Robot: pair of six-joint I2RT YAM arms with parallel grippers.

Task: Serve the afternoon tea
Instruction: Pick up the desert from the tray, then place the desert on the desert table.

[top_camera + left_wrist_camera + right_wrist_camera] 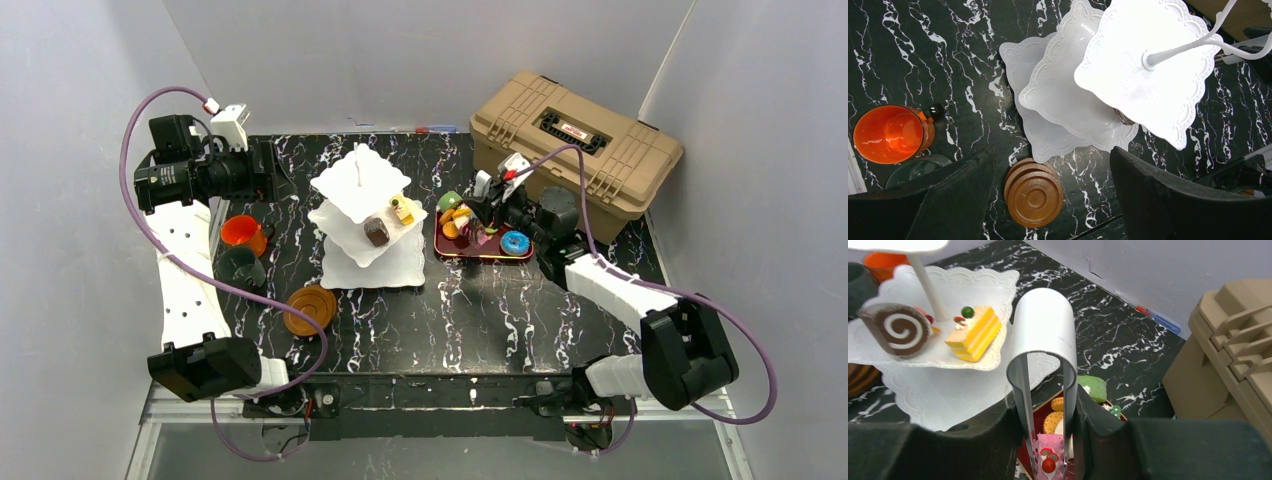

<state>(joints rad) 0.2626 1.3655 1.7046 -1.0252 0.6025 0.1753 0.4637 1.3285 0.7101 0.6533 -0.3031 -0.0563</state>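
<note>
Tongs (1043, 335) clamped in the right gripper (1045, 427) are closed around a cake (1048, 461) beside the stand (948, 387), probably to be lifted onto a tier; the left gripper (1048, 155) is spread wide.

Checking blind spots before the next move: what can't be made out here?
Right wrist: the tongs run off the bottom edge, so their grip on the pink pastry is unclear.
Top view: the right gripper covers part of the tray.
Left wrist: the dark cup sits mostly behind the left gripper.

Bright, even overhead light; edges perhaps slightly soft.
</note>
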